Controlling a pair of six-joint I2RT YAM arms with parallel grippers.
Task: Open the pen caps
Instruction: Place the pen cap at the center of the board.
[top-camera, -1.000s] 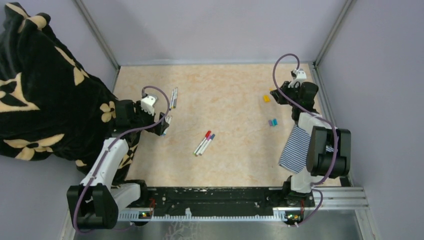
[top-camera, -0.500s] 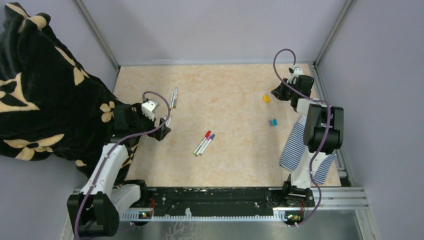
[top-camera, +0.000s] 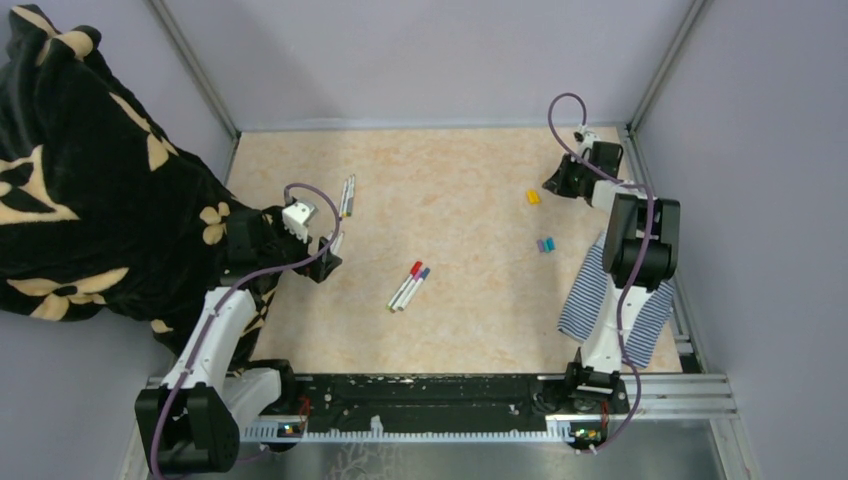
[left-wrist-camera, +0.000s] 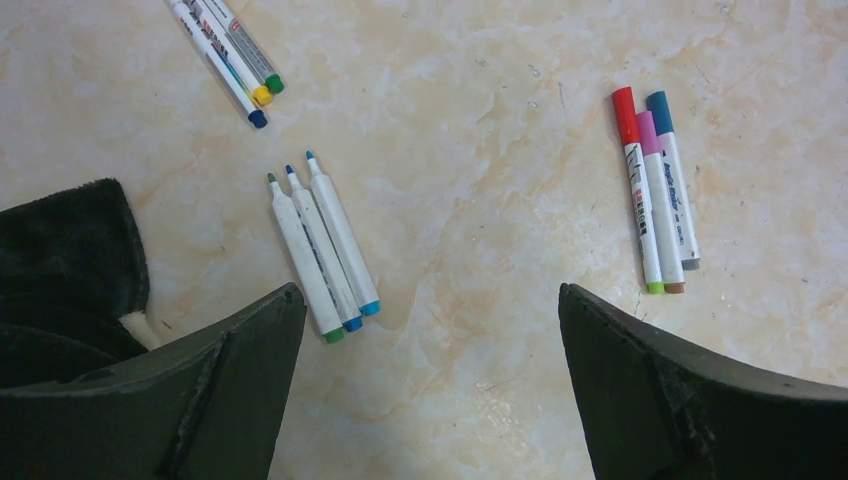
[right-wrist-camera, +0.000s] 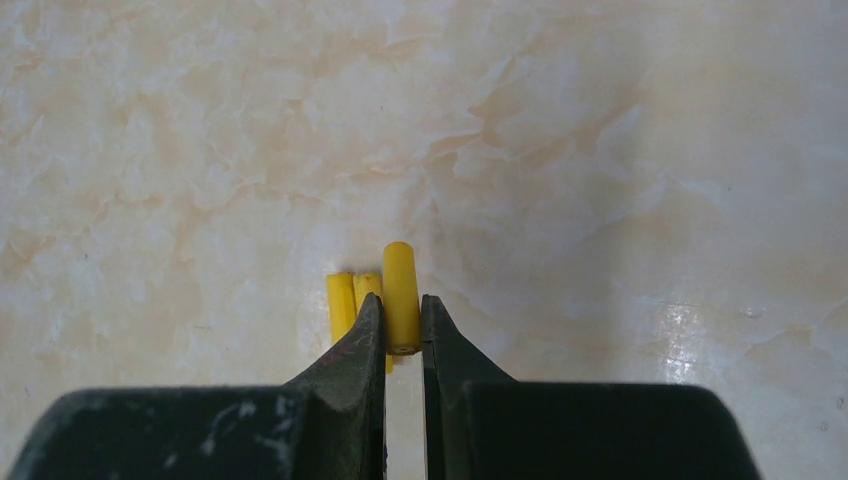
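Note:
My right gripper (right-wrist-camera: 402, 310) is shut on a yellow pen cap (right-wrist-camera: 401, 285), right beside two more yellow caps (right-wrist-camera: 345, 300) that lie on the table. In the top view it (top-camera: 556, 186) is at the back right next to those caps (top-camera: 533, 197). My left gripper (left-wrist-camera: 430, 292) is open and empty. It hovers between three uncapped white pens (left-wrist-camera: 322, 245) and three pens (left-wrist-camera: 655, 190) with red, pink and blue caps on. A third group of three pens (left-wrist-camera: 230, 50) lies farther off. The left gripper (top-camera: 326, 256) also shows in the top view.
Purple and teal caps (top-camera: 545, 244) lie loose at the right. A blue-and-white striped cloth (top-camera: 612, 300) lies on the table by the right arm. A black floral blanket (top-camera: 90, 190) covers the left side. Grey walls and metal posts enclose the marble table (top-camera: 470, 170).
The right gripper has come down, staying by the yellow caps. The left gripper has drawn back slightly from the uncapped pens.

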